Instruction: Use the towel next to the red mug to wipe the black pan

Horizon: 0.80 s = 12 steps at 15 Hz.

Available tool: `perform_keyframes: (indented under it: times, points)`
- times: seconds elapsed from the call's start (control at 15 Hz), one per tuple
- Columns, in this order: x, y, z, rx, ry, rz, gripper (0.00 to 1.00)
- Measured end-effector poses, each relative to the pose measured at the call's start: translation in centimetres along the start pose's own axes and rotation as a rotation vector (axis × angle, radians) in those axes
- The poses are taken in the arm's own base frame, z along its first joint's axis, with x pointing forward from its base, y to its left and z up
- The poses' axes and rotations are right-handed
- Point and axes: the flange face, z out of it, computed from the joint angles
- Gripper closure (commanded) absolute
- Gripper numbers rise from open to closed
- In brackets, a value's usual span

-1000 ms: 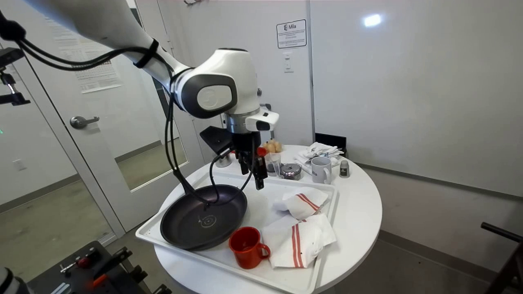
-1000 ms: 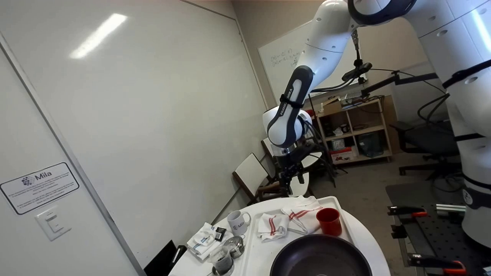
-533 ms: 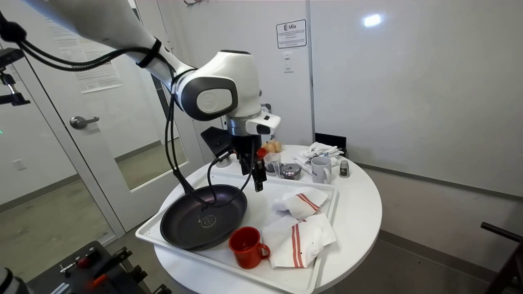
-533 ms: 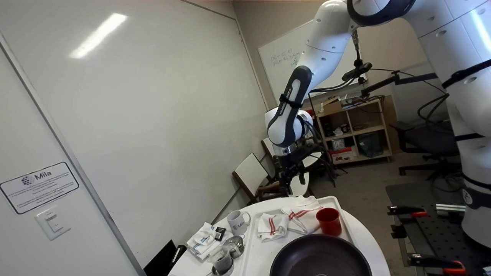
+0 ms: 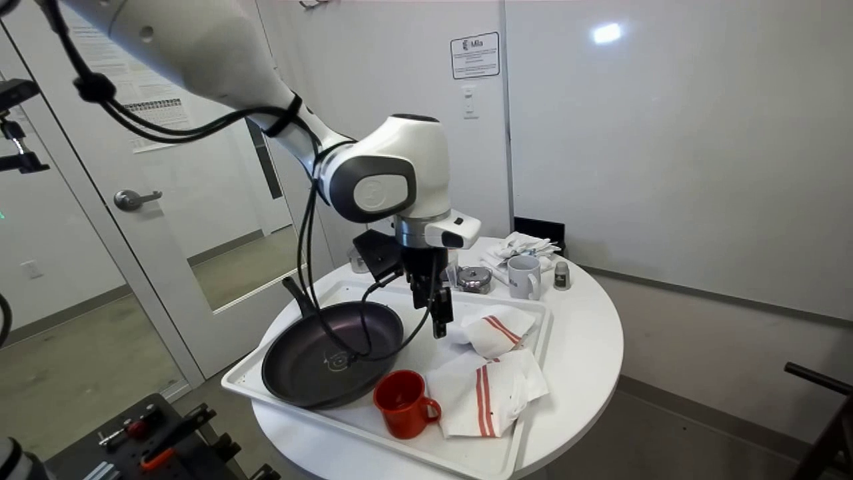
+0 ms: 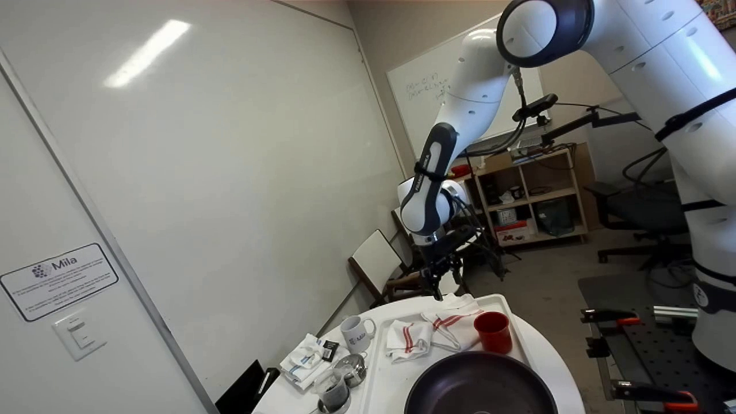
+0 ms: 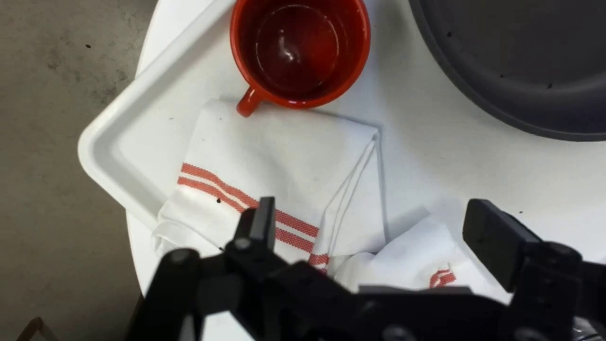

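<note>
The towel, white with red stripes, lies rumpled on the tray beside the red mug. The mug's handle reaches over the towel's edge in the wrist view. The large black pan lies on the tray on the mug's other side; its handle is partly behind cables. A smaller folded white cloth with red marks adjoins the towel. My gripper is open and empty above the cloths, its left finger over the towel's stripes in the wrist view. In an exterior view the gripper hangs above the tray, apart from the cloths.
The white tray has a raised rim and sits on a round white table. Behind it stand a grey-white mug, a metal pot, a small shaker and a cloth pile. Cables hang over the pan.
The arm has reached down and the gripper is lower, shifted right toward the cloths in an exterior view. The towel, mug and pan have not moved.
</note>
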Motion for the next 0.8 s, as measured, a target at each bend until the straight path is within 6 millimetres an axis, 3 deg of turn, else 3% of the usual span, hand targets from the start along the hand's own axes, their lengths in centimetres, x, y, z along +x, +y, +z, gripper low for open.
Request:
perform_keyframes:
  times: [0.47, 0.8]
  points:
    - [4.5, 3.1, 5.2, -0.061, -0.023, 0.118, 0.00]
    - [6.5, 4.9, 9.1, -0.077, -0.066, 0.149, 0.00]
